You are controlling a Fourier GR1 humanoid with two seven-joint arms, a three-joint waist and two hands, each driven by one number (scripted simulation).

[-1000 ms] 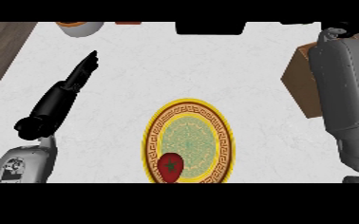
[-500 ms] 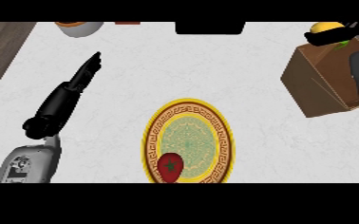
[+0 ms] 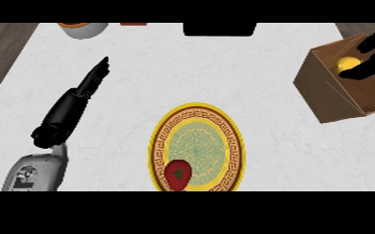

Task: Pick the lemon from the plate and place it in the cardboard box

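Lemon inside brown cardboard box

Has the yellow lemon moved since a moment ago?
Yes. The yellow lemon, held in the right hand, has come down from above the brown cardboard box into its open top, while the patterned round plate stays put.

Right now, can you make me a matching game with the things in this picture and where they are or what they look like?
Things:
1. lemon
2. red fruit
3. left hand
4. cardboard box

Places or looks:
A. held above the counter, fingers straight
B. on the near edge of the plate
C. at the right edge of the counter, open on top
D. yellow, in the opening of the box

Pairs: 1-D, 2-B, 3-A, 4-C
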